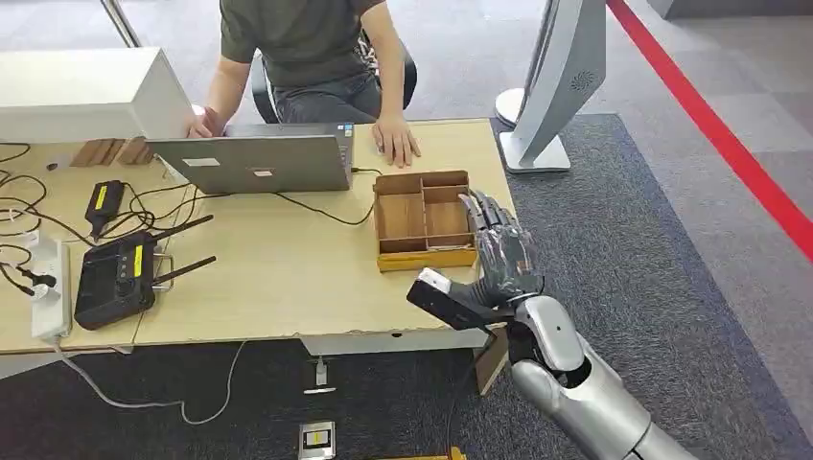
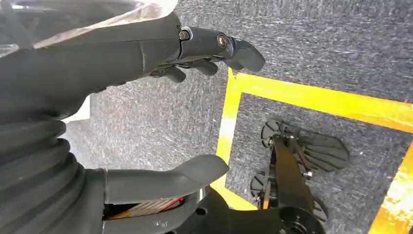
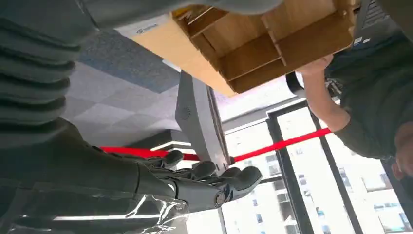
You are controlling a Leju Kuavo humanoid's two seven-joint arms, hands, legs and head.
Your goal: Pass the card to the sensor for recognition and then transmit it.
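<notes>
No card can be made out in any view, so I cannot tell where it is; neither hand holds one. The right hand [image 1: 496, 257] hovers at the near right corner of the wooden box [image 1: 425, 257], fingers stretched out straight and slightly spread, the thumb sticking out sideways over the front edge of the table [image 1: 288, 287]. From the right wrist, the fingers [image 3: 209, 178] and thumb stand wide apart with nothing between them, and the box [image 3: 272, 46] shows its dividers just beyond them.

The box sits on the right part of the table, split into several compartments. Behind it a person [image 1: 307, 48] sits at the far side, one hand [image 1: 395, 142] flat on the tabletop just beyond the box, the other behind a grey laptop [image 1: 259, 163]. A cable runs from the laptop toward the box. On the left lie a black controller [image 1: 115, 278] with two antennas and a white power strip [image 1: 50, 287].

The left hand [image 2: 146, 112] hangs over grey carpet marked with yellow tape [image 2: 311, 100], fingers loosely bent, thumb apart, holding nothing.
</notes>
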